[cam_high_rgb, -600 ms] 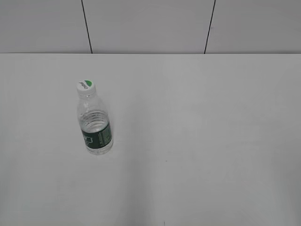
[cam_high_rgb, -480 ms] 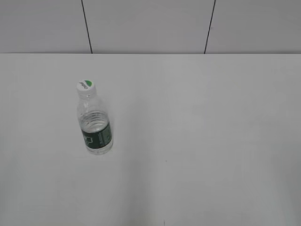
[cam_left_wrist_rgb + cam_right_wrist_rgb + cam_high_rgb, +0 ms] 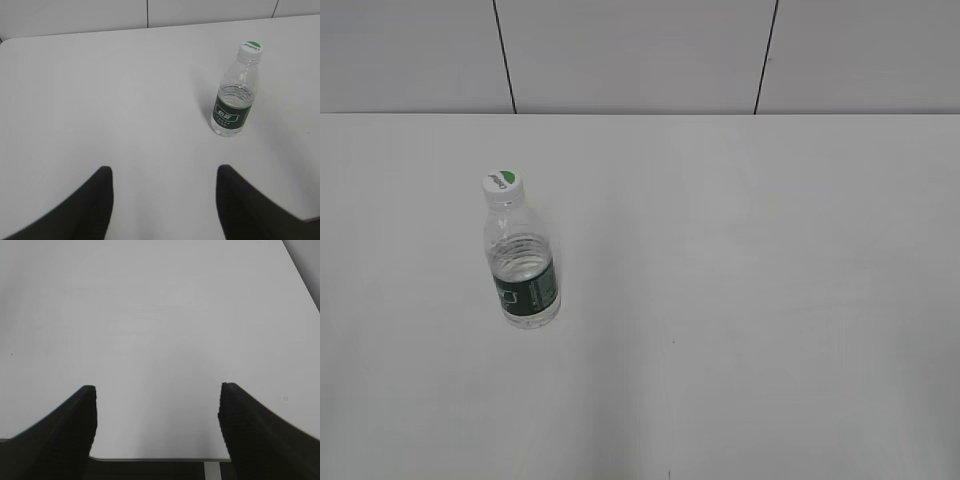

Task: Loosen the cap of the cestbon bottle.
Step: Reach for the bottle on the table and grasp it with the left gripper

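The cestbon bottle (image 3: 523, 262) stands upright on the white table (image 3: 740, 300), left of the middle in the exterior view, with its cap (image 3: 503, 183) seated on the neck. The cap's top is white with a green half-moon; the lettering on it is too small for me to read. The print on the dark green label band is just as unreadable from here, and water fills most of the clear ribbed body.

From my left wrist the bottle (image 3: 234, 97) appears up and to the right, cap (image 3: 251, 47) at the top, well apart from my left gripper (image 3: 165, 200). Only the two dark fingertips (image 3: 97, 200) show, cut off by the lower edge, spread wide with bare tabletop between them and holding nothing. The table's far edge meets a pale panelled wall (image 3: 75, 15), and a rounded corner of the table sits at the upper left.

My right gripper (image 3: 157, 425) is likewise spread wide and holds nothing, its ribbed fingers (image 3: 245, 425) cropped at the bottom. The bottle does not show in this view. The table's near edge (image 3: 160, 458) runs just under my fingertips, and the right edge slants off at the upper corner.

Neither gripper shows in the exterior view, so the bottle stands alone with open tabletop on every side.
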You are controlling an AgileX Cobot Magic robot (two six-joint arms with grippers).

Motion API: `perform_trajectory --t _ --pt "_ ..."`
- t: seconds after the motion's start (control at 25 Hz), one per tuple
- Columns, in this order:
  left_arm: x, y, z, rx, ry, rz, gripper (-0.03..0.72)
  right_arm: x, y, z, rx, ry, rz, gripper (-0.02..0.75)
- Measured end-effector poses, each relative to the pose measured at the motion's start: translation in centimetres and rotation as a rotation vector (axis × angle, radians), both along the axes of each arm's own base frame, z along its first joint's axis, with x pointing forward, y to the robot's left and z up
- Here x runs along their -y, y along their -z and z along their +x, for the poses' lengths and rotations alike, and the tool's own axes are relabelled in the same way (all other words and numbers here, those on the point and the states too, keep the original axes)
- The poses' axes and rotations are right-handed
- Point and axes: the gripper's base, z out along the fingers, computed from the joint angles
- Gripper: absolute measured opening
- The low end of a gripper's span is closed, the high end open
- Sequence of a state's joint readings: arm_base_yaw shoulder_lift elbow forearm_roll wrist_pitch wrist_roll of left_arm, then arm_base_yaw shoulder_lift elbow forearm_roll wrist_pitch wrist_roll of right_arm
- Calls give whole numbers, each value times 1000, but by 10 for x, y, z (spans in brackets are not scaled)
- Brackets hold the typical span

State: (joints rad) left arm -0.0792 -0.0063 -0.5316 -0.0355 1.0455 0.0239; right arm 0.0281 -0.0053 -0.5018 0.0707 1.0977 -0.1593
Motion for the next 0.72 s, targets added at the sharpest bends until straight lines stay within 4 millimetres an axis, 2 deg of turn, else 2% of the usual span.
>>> perform_trajectory --t 0.72 --pt "0 0 0 0 0 0 402 0 0 0 0 0 0 584"
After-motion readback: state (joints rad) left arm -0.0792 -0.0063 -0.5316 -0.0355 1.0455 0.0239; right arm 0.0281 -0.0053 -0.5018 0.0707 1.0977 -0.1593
